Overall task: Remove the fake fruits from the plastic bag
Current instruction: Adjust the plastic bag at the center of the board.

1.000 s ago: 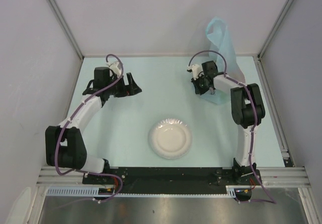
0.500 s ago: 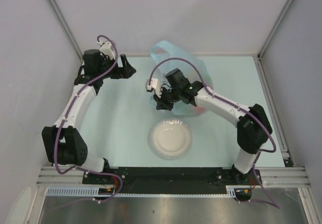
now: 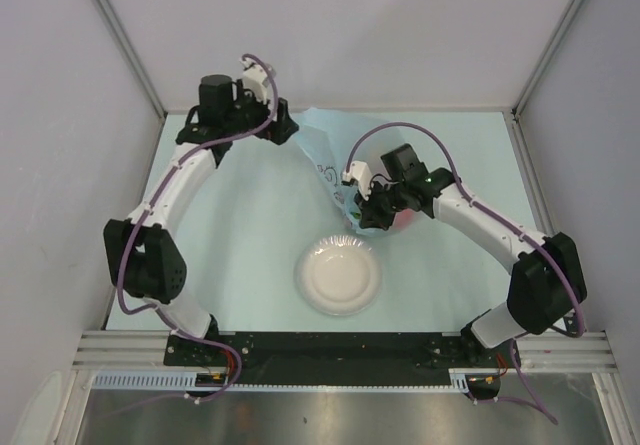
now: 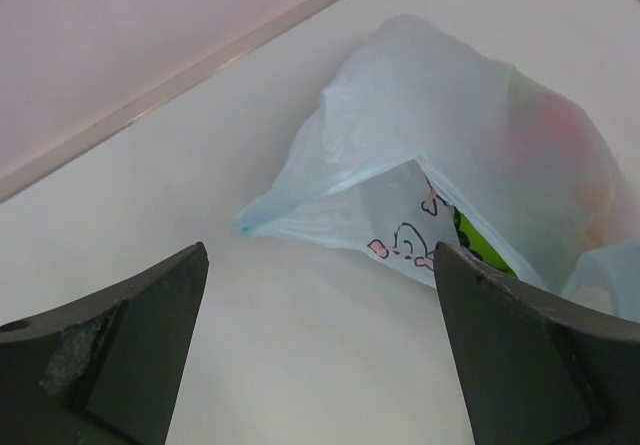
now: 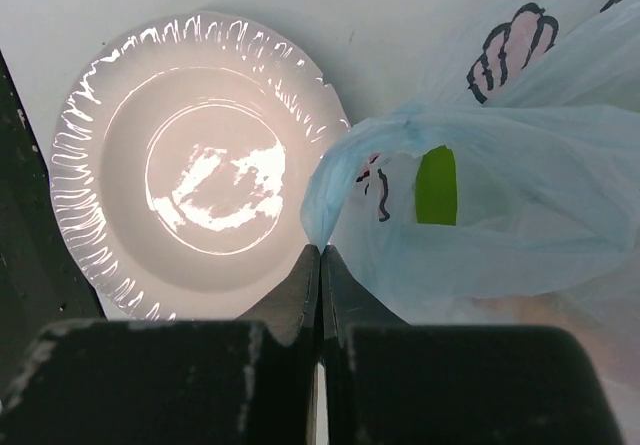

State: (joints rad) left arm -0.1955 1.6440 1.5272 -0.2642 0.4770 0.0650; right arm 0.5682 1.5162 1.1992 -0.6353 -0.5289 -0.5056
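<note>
Plastic bag (image 3: 328,161) lies on the table (image 3: 230,225), running from 11 to 1 o'clock of the plate (image 3: 338,275). Its near lip just overhangs the plate's rim, and its far corner lies close to the back rail at 12 o'clock. The right gripper (image 3: 362,217) is clenched on that near lip, fingers pressed together at the plate's 1 o'clock edge. Through the film, a green fruit (image 5: 436,185) sits just inside the mouth and a red fruit (image 3: 403,219) bulges at the bag's 3 o'clock side. The left gripper (image 3: 283,125) hangs over the far corner with its jaws spread wide, touching nothing. Bare table shows at 9 o'clock of the plate and between the bag and the 3 o'clock wall.
</note>
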